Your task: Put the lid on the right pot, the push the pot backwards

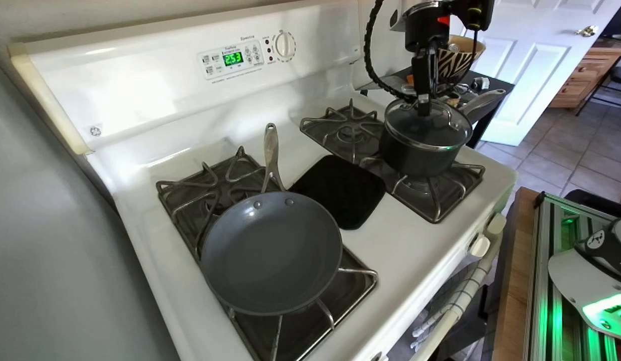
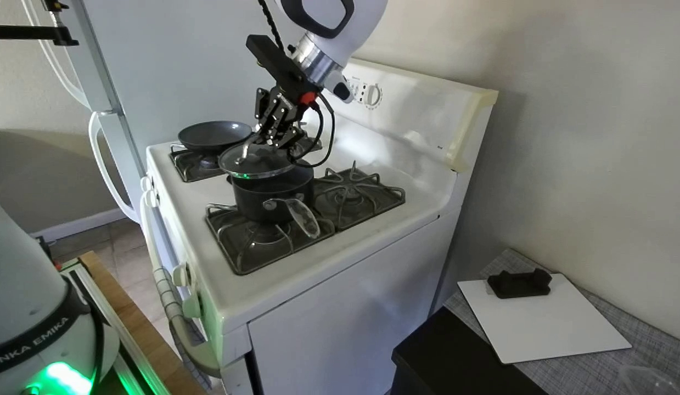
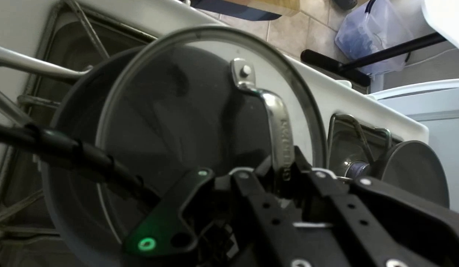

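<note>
In both exterior views, a round, metal-rimmed glass lid point(image 2: 257, 163) is off-centre over a dark grey straight-sided saucepan point(image 1: 415, 159) near the white stove's point(image 1: 413, 235) front right corner. In the wrist view, the black gripper point(image 3: 283, 167), jaws closed, clamps the lid's silver handle point(image 3: 280, 122).

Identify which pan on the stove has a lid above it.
The deep saucepan: the claw holds a glass lid over it, whereas the wide, shallow frying pan has none.

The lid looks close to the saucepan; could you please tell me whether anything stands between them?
Nothing visible does: the gripper holds the lid by its metal handle over the saucepan, off-centre. Whether lid and saucepan touch, I cannot tell.
</note>
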